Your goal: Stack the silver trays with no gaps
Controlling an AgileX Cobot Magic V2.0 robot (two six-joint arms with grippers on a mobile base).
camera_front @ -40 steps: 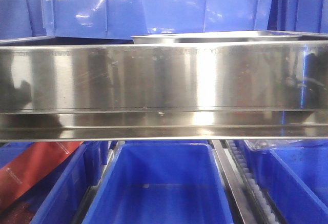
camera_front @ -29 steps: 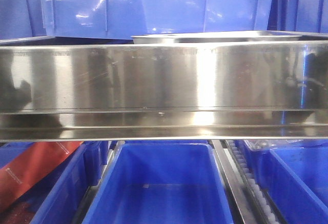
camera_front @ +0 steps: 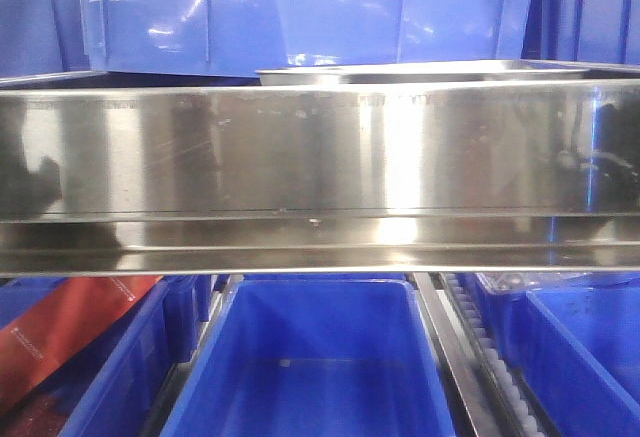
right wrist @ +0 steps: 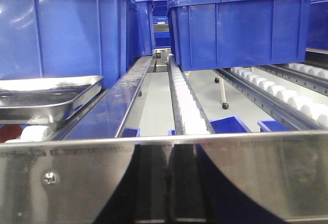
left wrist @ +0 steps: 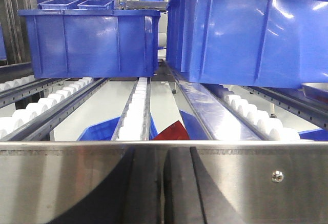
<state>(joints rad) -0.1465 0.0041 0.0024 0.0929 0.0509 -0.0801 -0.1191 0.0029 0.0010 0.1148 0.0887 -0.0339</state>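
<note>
Silver tray (camera_front: 420, 73) just behind the steel rail (camera_front: 320, 147), right of its middle, only the thin rim showing above the rail's top edge. No sight of either gripper, so no telling released from clenched. Likely hazard: snagging that rim on the rail during a lift, tilting the tray and leaving a gap in the stack.

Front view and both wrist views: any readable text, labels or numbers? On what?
No text can be read in any view.
Unreadable: tiny white print on the red packet, lower left of the front view, too small and blurred.
None: the steel rail shows only scratches and reflections.
None: no labels visible on the blue bins or the silver tray.
</note>
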